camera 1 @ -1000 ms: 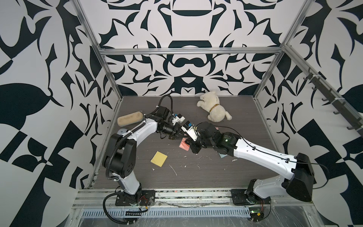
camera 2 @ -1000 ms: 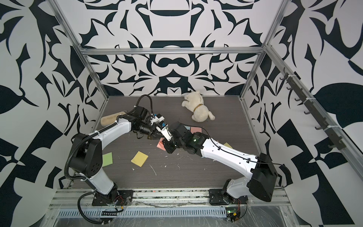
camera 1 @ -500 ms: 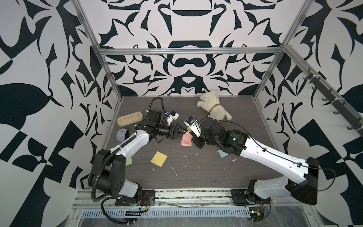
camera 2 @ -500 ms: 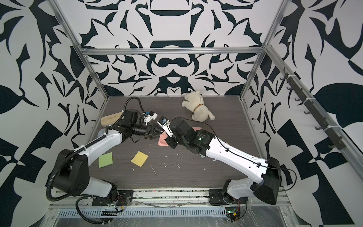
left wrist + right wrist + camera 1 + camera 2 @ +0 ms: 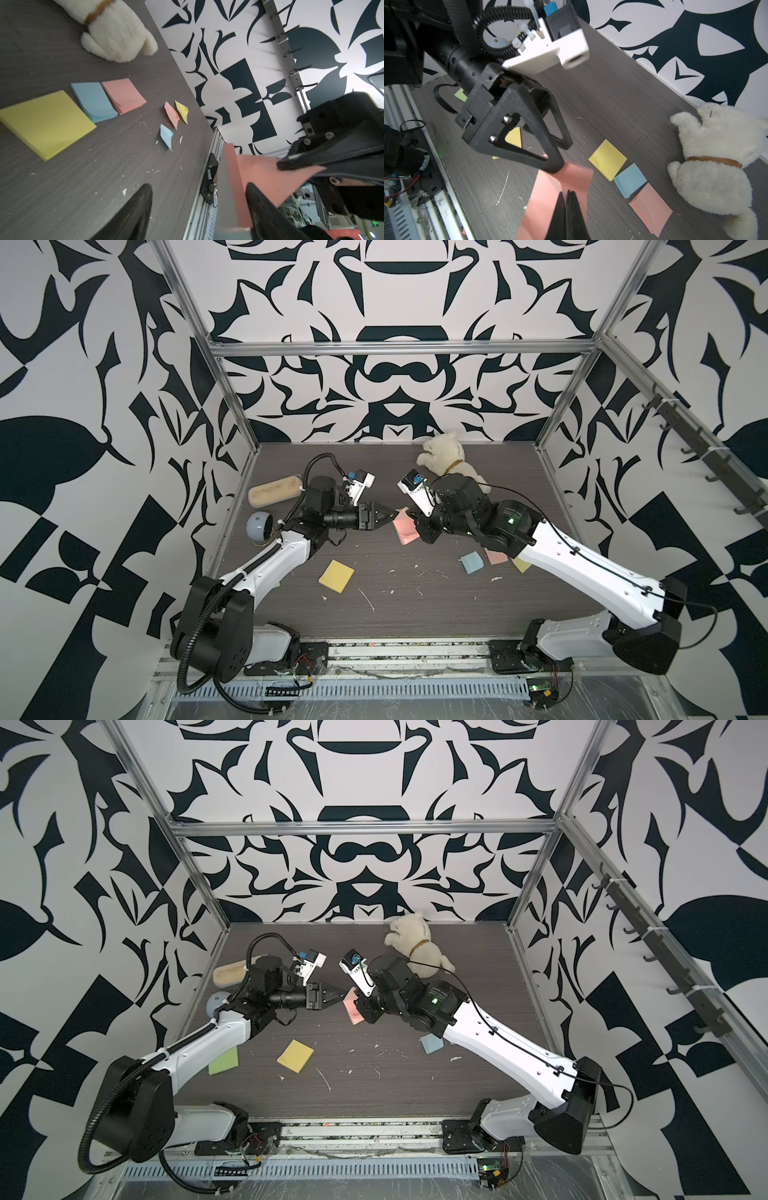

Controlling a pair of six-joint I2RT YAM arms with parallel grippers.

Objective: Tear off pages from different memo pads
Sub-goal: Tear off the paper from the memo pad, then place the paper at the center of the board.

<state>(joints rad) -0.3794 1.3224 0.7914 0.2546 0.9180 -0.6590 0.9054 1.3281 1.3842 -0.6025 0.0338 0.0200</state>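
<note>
The right gripper (image 5: 566, 193) pinched the pink page (image 5: 539, 193) aloft; the left gripper (image 5: 388, 517), jaws wide, straddled its opposite edge.

enclosure walls (image 5: 395, 398): black leaf shapes on white
surface (image 5: 415, 601): dark grey woodgrain
square memo pads (image 5: 93, 101): yellow, blue, pink
thin paper pages (image 5: 171, 114): pink, blue, yellow
fluffy plush toy (image 5: 442, 454): cream

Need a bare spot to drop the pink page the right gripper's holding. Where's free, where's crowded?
Free: the front strip of the table between the lone yellow pad and the loose blue page; also the back strip between the tan block and the plush dog. Crowded: the row of pads beside the dog, under the right arm.
</note>
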